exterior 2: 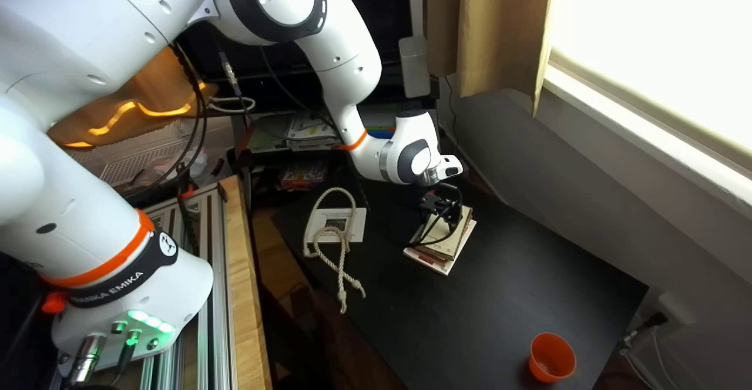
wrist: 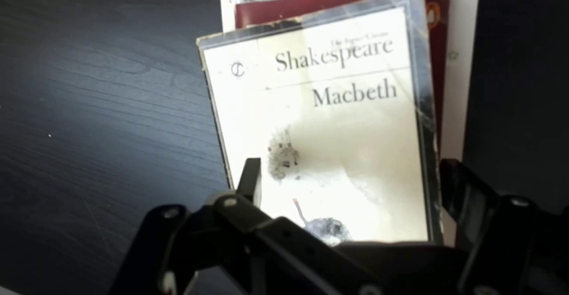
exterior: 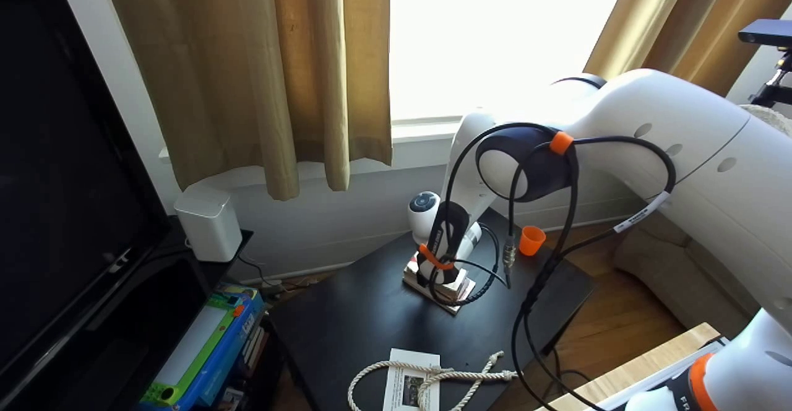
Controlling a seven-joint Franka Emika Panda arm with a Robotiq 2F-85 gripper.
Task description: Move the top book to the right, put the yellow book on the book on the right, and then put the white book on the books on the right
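A stack of books lies on the black table. On top is a cream-white Macbeth book [wrist: 346, 121] with a grey border, also in an exterior view [exterior 2: 443, 243]. Under it is a dark red book [wrist: 271, 11]. At the bottom is a larger white book [wrist: 458, 59] with red print, its corner showing in an exterior view [exterior 2: 433, 264]. No cover is plainly yellow. My gripper [wrist: 351, 177] is open over the stack. In the wrist view the left fingertip overlaps the Macbeth cover and the right one lies just outside its right edge. Contact cannot be told.
A white card or booklet [exterior: 396, 367] with a rope [exterior: 470, 375] across it lies on the table [exterior: 346, 318]. An orange cup [exterior 2: 552, 357] stands near a table edge. A wall [exterior 2: 529, 161] with a window runs along one side, and a shelf unit with a white speaker [exterior: 213, 225] stands beyond.
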